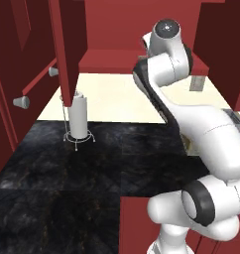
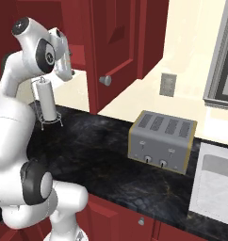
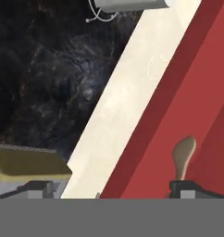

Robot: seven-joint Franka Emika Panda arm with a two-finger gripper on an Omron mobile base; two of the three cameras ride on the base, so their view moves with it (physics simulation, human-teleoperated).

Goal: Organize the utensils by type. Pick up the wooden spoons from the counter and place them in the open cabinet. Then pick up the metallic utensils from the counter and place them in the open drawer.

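A tan knob sticks out from the red cabinet (image 1: 112,54). My gripper (image 3: 113,190) hovers open just over it, and the knob's stem ends right by the right fingertip (image 3: 188,187); nothing sits between the jaws. The cabinet's tall red doors (image 1: 67,49) (image 2: 116,47) stand swung out over the black marbled counter (image 1: 67,168) (image 2: 97,150). The closed drawer (image 1: 134,223) shows its red front at the counter's front edge. The metallic utensils are out of view.
A paper towel holder (image 1: 78,116) (image 2: 47,101) stands at the back of the counter under the cabinet door. A silver toaster (image 2: 162,141) (image 3: 26,164) sits to the right, with a sink (image 2: 215,183) beyond it. Cone knobs (image 1: 21,101) stick out from the doors.
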